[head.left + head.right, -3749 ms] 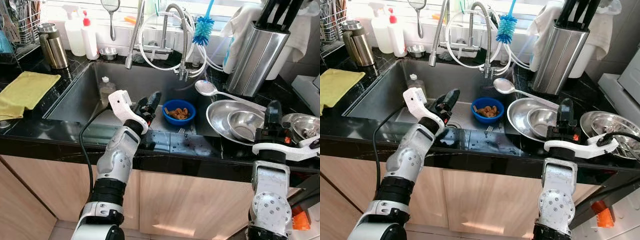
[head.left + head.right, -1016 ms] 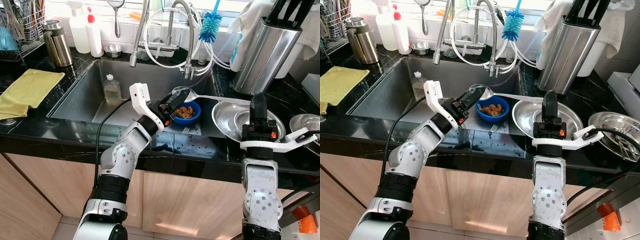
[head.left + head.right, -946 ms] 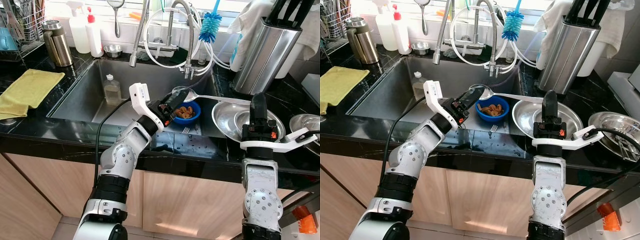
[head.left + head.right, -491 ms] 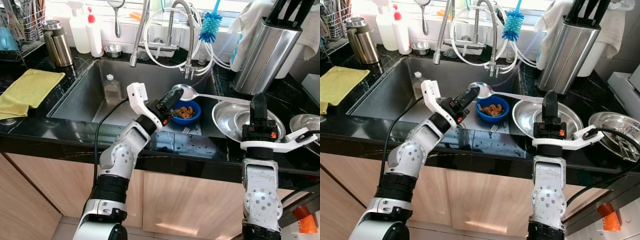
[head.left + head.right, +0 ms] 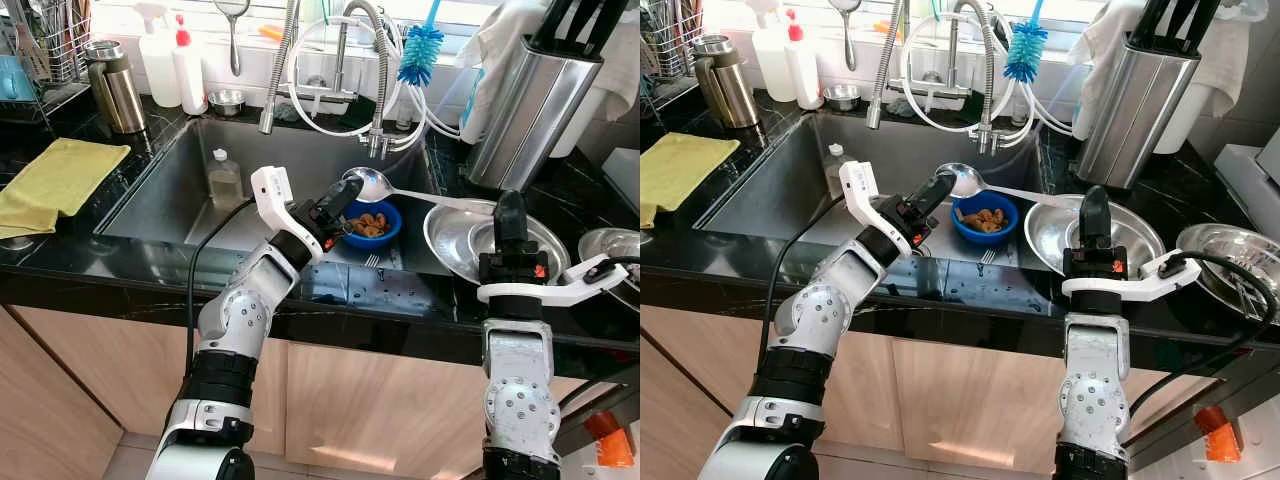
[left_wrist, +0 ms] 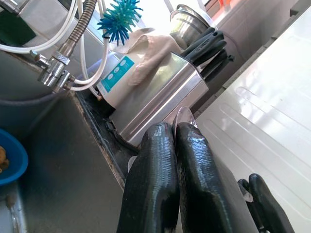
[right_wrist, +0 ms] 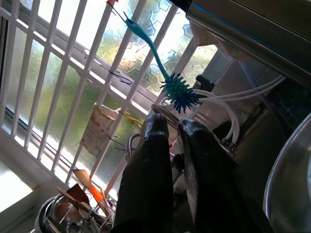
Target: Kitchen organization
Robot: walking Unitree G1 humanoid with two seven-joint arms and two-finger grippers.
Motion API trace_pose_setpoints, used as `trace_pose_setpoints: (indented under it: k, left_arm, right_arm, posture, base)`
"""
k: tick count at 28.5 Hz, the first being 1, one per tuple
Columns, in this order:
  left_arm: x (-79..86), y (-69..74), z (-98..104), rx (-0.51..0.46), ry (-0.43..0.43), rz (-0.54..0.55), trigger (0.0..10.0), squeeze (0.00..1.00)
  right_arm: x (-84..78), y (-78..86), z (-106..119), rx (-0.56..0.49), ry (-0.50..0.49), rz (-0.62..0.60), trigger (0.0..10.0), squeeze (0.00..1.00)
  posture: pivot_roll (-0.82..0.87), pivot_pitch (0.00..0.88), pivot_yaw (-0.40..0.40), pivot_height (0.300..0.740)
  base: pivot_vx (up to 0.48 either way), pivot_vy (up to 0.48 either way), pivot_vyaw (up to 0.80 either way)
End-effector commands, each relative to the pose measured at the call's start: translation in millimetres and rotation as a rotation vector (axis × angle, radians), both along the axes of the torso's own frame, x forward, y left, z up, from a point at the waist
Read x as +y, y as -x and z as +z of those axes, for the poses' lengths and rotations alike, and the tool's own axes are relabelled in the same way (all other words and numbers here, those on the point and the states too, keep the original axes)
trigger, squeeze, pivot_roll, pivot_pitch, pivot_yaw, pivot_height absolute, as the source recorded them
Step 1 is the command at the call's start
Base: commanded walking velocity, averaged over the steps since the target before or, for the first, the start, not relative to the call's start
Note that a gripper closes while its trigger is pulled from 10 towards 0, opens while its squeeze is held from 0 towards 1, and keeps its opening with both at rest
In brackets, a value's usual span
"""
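A steel ladle (image 5: 368, 184) hangs over the sink (image 5: 170, 195), its bowl above a blue bowl (image 5: 372, 224) of brown food. Its long handle reaches right to the nested steel bowls (image 5: 437, 228) on the counter. My left gripper (image 5: 337, 202) is shut on the ladle bowl's near edge; in the left wrist view the closed fingertips (image 6: 173, 127) pinch a thin shiny rim. Over the steel bowls my right gripper (image 5: 507, 214) points upward, slightly open and holding nothing, with a gap between its fingers (image 7: 150, 145) in the right wrist view.
A fork (image 5: 365, 260) and a small bottle (image 5: 225, 178) lie in the sink. The faucet hose (image 5: 378, 140) hangs close behind the ladle. A knife block (image 5: 530, 95) stands back right, a yellow cloth (image 5: 50, 185) and a thermos (image 5: 115, 88) at left, a steel plate (image 5: 600, 245) far right.
My left gripper has taken hold of the ladle's bowl, which has moved left over the blue bowl. The right gripper has edged a little to the left.
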State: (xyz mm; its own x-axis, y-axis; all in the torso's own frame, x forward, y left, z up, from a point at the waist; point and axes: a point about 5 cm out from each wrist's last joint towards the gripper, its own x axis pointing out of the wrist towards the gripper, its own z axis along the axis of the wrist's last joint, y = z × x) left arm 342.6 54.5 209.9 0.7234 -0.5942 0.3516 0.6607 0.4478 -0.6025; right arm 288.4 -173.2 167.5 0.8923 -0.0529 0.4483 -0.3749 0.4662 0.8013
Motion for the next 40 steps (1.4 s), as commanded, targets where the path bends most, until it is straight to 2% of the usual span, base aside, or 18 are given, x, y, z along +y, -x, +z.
trace_pose_setpoints:
  k: [1,6,7,8,9,10,18,22,23,24,25,26,27,31,32,34,36,40]
  left_arm:
    - [-9.3,2.1,1.3,0.021,0.023,-0.015,0.0,0.00]
    - [-5.7,-1.6,2.0,0.062,0.076,-0.005,0.0,0.00]
    - [-4.3,-3.1,2.5,0.078,0.101,0.002,0.0,0.00]
    - [-3.4,-4.1,2.7,0.090,0.118,0.007,0.0,0.00]
    - [-1.7,-5.8,3.2,0.105,0.141,0.020,0.0,0.00]
    - [-0.5,-6.8,3.4,0.113,0.153,0.030,0.0,0.00]
    - [19.4,-19.4,5.6,0.201,0.295,0.159,0.0,0.00]
    - [27.9,-24.0,6.3,0.203,0.297,0.229,0.0,0.00]
    - [30.0,-25.0,7.1,0.188,0.277,0.255,1.9,0.00]
    - [32.8,-26.2,8.1,0.170,0.247,0.293,4.6,0.00]
    - [35.8,-27.7,8.9,0.156,0.220,0.334,9.8,0.00]
    - [37.9,-28.6,9.5,0.148,0.203,0.361,9.8,0.00]
    - [45.5,-31.9,11.9,0.111,0.133,0.451,10.0,0.00]
    - [59.8,-37.9,18.0,0.036,-0.021,0.586,10.0,0.00]
    - [65.0,-39.7,21.8,-0.025,-0.115,0.628,10.0,0.00]
    - [66.7,-41.0,22.9,-0.071,-0.192,0.651,10.0,0.00]
    - [66.2,-41.7,22.5,-0.078,-0.193,0.659,10.0,0.00]
    - [71.4,-42.8,16.7,-0.324,-0.591,0.582,10.0,0.00]
  right_arm:
    - [34.3,10.1,-24.0,0.090,-0.065,0.085,10.0,1.00]
    - [34.1,10.2,-24.4,0.098,-0.052,0.084,10.0,1.00]
    - [34.3,9.9,-24.6,0.102,-0.048,0.083,10.0,0.91]
    - [34.5,9.6,-24.7,0.104,-0.046,0.081,10.0,0.91]
    - [34.3,9.3,-24.7,0.107,-0.047,0.078,10.0,0.07]
    - [34.1,9.2,-24.7,0.109,-0.047,0.075,10.0,0.00]
    - [34.8,8.7,-27.2,0.126,-0.024,0.069,10.0,0.00]
    - [36.3,8.3,-28.0,0.130,-0.017,0.072,10.0,0.00]
    - [36.6,8.1,-27.6,0.129,-0.014,0.073,10.0,0.00]
    - [36.9,8.1,-27.2,0.128,-0.012,0.073,10.0,0.00]
    - [37.1,7.9,-27.0,0.128,-0.008,0.074,10.0,0.00]
    - [37.2,7.8,-26.9,0.128,-0.006,0.074,10.0,0.00]
    - [37.7,7.7,-26.7,0.128,0.005,0.075,10.0,0.00]
    - [39.0,7.6,-27.4,0.132,0.030,0.077,10.0,0.00]
    - [39.4,7.4,-27.5,0.132,0.037,0.078,10.0,0.00]
    - [39.5,7.2,-27.6,0.132,0.037,0.078,10.0,0.00]
    - [39.6,7.2,-27.6,0.132,0.037,0.077,10.0,0.00]
    - [42.0,7.9,-26.2,0.126,0.061,0.081,10.0,0.00]
  posture:
    - [0.09,0.000,-0.093,0.740]
    - [0.09,0.000,-0.094,0.740]
    - [0.09,0.000,-0.095,0.740]
    - [0.09,0.000,-0.095,0.740]
    - [0.09,0.000,-0.095,0.740]
    - [0.09,0.000,-0.095,0.740]
    - [0.09,0.000,-0.095,0.740]
    - [0.09,0.000,-0.094,0.740]
    - [0.09,0.000,-0.093,0.740]
    - [0.09,0.000,-0.093,0.740]
    - [0.09,0.000,-0.093,0.740]
    - [0.09,0.000,-0.093,0.740]
    - [0.09,0.000,-0.091,0.740]
    - [0.09,0.000,-0.088,0.740]
    - [0.09,0.000,-0.087,0.740]
    - [0.09,0.000,-0.087,0.740]
    - [0.09,0.000,-0.087,0.740]
    - [0.09,0.000,-0.079,0.740]
  base:
    - [0.000,0.000,0.00]
    - [0.000,0.000,0.00]
    - [0.000,0.000,0.00]
    - [0.000,0.000,0.00]
    - [0.000,0.000,0.00]
    - [0.000,0.000,0.00]
    - [0.000,0.000,0.00]
    - [0.000,0.000,0.00]
    - [0.000,0.000,0.00]
    - [0.000,0.000,0.00]
    - [0.000,0.000,0.00]
    - [0.000,0.000,0.00]
    - [0.000,0.000,0.00]
    - [0.000,0.000,0.00]
    - [0.000,0.000,0.00]
    - [0.000,0.000,0.00]
    - [0.000,0.000,0.00]
    - [0.000,0.000,0.00]
